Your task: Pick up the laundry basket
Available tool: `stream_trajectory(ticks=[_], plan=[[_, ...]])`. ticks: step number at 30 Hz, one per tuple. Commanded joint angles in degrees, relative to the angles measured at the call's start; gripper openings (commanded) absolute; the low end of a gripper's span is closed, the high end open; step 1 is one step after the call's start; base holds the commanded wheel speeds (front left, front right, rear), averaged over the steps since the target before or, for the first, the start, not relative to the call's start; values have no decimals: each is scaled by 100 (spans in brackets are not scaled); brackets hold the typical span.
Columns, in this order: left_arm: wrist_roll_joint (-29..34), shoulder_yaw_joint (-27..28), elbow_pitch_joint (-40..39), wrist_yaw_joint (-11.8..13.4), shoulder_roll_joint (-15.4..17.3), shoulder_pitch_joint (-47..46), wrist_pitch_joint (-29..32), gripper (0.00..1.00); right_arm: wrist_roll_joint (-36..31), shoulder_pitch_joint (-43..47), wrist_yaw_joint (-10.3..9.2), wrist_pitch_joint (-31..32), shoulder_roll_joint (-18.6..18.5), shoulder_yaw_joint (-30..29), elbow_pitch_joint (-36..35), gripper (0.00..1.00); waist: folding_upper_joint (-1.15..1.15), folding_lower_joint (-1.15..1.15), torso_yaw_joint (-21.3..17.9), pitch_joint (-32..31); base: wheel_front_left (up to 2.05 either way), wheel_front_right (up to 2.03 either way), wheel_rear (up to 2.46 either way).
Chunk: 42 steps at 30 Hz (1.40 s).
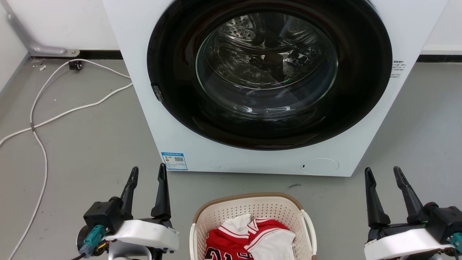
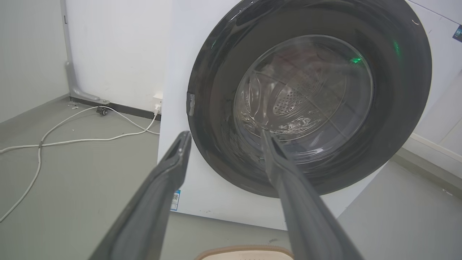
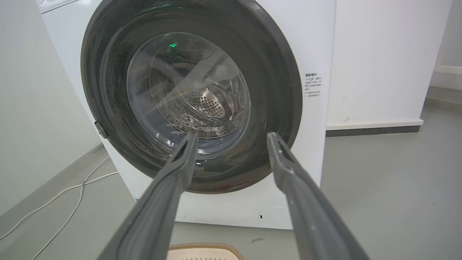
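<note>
Cream laundry basket (image 1: 252,209), floor strip (image 1: 252,184) before washing machine (image 1: 137,72)

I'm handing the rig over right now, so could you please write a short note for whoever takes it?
Left gripper: open, empty, to the left of the laundry basket, not touching it.
Right gripper: open, empty, to the right of the basket, also apart from it.
Laundry basket: on the floor between the two grippers, in front of the washing machine, with red and white clothes inside.
Done: nothing yet; the basket is not gripped.
Left: probably bring the grippers to the side handles, close on them and lift.
</note>
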Motion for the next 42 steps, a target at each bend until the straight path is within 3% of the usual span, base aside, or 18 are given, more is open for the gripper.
stream_trajectory(ticks=[1, 33, 42], plan=[[121, -20, -61, 19, 12, 34, -52, 100, -135, 17, -2, -46, -13, 8, -78, 100, 0, 0, -1, 2, 0, 0, 0], [1613, -93, 60, 243, 12, 219, -399, 100, -1510, 254, -2, -397, -13, 22, -44, 100, 0, 0, 25, 29, 0, 0, 0], [1585, -39, 139, 263, 12, 238, -394, 100, -1447, 252, -2, -392, -12, -3, 45, 100, 0, 0, 24, 33, 0, 0, 0]])
